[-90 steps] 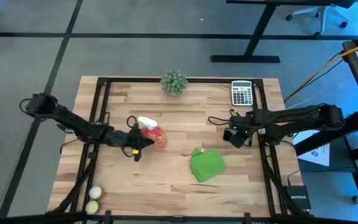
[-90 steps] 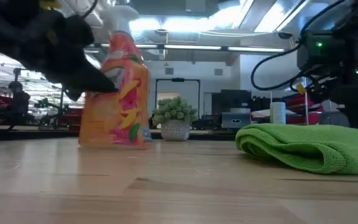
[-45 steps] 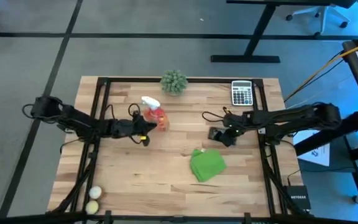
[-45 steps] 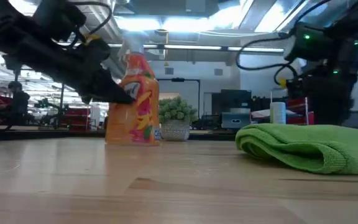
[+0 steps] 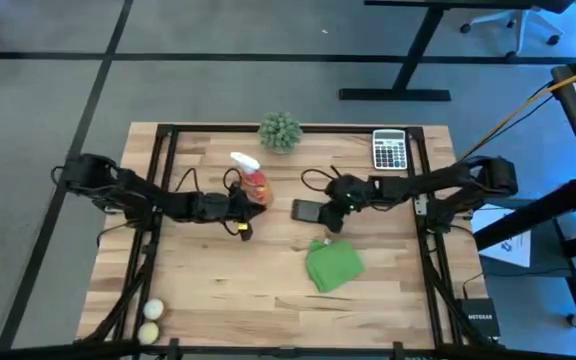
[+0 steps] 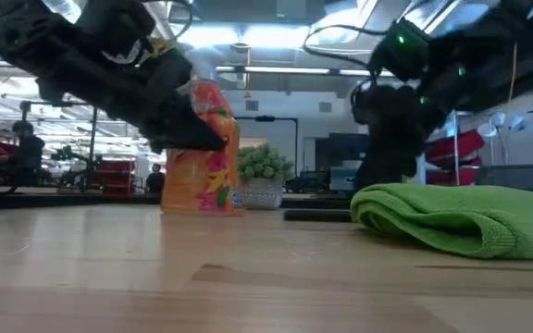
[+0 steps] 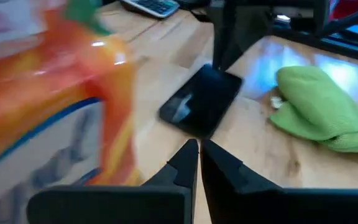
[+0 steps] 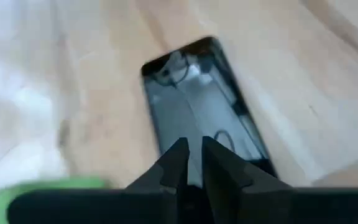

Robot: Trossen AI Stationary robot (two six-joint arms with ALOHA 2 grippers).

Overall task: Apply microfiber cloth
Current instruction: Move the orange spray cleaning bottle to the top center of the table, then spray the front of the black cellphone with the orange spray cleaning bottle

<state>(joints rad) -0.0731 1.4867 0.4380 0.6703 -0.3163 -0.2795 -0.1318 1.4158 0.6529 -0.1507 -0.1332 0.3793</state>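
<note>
The green microfiber cloth (image 5: 333, 265) lies folded on the table's near right part, and no gripper touches it; it also shows in the low view (image 6: 461, 217). My left gripper (image 7: 199, 152) is shut close beside the upright orange spray bottle (image 5: 251, 186), on its near side. My right gripper (image 8: 191, 152) is shut over a black phone (image 5: 308, 211) lying flat at the table's middle, far side of the cloth. My left gripper's shut fingers slant down beside the bottle's middle, coming from the table's left; whether a finger touches the bottle, I cannot tell. My right gripper's shut fingertips (image 8: 180, 155) are on the phone's screen near its right end (image 8: 229, 149), slanting down from the table's right. The phone lies flat on the table.
A grey-green plant ball (image 5: 280, 130) stands at the far edge and a calculator (image 5: 389, 148) at the far right. Two pale balls (image 5: 150, 320) sit at the near left corner. Bare wood lies along the near edge, left of the cloth.
My left gripper has gone toward the table's right and far edge, and the bottle has slid that way, staying upright. My right gripper has gone toward the table's left, and the phone has slid along the table with it to the middle. The cloth has stayed put.
</note>
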